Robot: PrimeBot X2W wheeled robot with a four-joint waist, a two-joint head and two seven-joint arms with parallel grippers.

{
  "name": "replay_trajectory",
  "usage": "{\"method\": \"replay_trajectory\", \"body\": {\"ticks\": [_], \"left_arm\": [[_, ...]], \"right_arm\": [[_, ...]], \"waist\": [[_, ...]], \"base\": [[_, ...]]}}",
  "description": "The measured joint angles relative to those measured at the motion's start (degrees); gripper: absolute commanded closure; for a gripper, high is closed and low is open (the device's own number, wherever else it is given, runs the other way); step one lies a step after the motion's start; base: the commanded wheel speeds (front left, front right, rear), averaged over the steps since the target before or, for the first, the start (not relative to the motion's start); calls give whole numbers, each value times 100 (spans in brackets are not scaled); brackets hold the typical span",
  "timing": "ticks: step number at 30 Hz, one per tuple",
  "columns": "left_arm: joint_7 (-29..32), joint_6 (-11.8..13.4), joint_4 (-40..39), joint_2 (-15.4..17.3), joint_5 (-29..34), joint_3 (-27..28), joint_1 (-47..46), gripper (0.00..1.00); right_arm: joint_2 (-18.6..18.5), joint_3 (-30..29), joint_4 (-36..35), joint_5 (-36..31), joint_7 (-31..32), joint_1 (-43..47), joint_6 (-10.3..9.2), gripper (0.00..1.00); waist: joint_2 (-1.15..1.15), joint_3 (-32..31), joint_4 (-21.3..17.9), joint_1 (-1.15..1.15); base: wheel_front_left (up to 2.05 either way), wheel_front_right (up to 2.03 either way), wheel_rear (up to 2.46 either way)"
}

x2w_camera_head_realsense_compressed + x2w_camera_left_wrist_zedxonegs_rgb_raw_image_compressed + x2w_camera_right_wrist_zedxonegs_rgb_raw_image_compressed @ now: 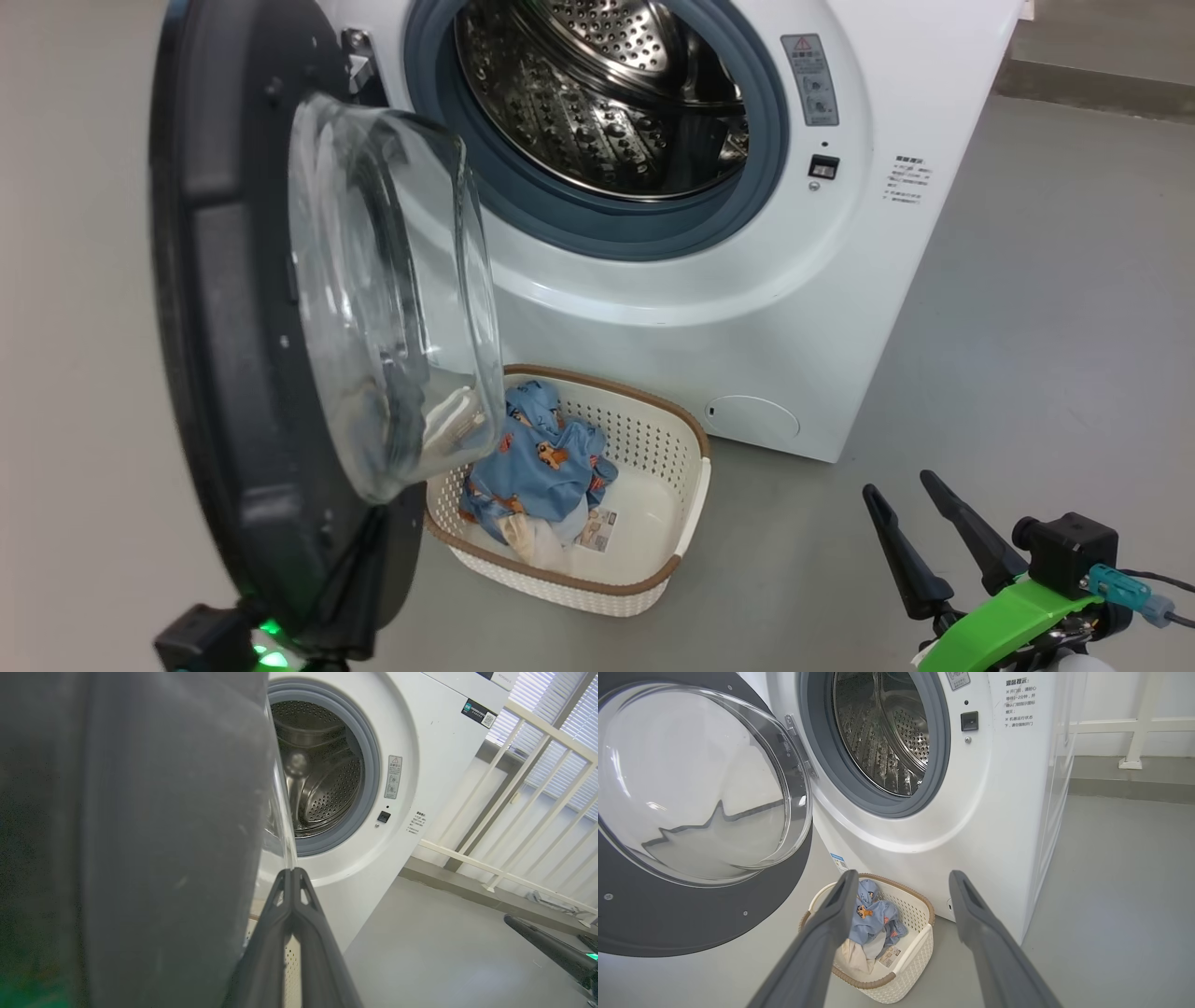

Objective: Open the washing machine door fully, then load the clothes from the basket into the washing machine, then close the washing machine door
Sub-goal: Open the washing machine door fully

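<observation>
White washing machine [747,308], grey warning sticker [809,79]

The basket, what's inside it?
Blue printed clothes with a cream piece, plus a paper label on the basket floor. The door glass covers its left end; anything under the clothes is hidden.

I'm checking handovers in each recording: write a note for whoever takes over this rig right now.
Left gripper: jaws shut, empty, beside the door; contact unclear.
Right gripper: jaws open, empty, over the floor right of the basket.
Door swung wide; drum empty; clothes in the basket, below the door, before the washer.
Under way: opening door fully. Left: load clothes, close door.
</observation>
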Motion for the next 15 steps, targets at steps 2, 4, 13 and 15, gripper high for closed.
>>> {"method": "replay_trajectory", "body": {"ticks": [2, 4, 13, 15], "left_arm": [[-1, 46, 2, 9, 0, 140, 24, 100], [-1, 97, 3, 22, 0, 293, 36, 100], [-1, 166, 165, 197, 10, 1017, 2, 100], [-2, 164, 271, 232, 11, 1168, -38, 100]], "right_arm": [[3, 15, -1, 0, 0, 0, 0, 0], [2, 65, -2, 0, 0, -1, 0, 0], [5, 188, 3, -96, 0, -30, 0, 0], [7, 202, 2, -98, 0, -53, 0, 0]], "waist": [[0, 4, 28, 0], [0, 10, 59, 0], [0, 108, 213, 0], [0, 139, 236, 0]], "base": [[0, 0, 0], [0, 0, 0], [0, 0, 0], [0, 0, 0]]}}
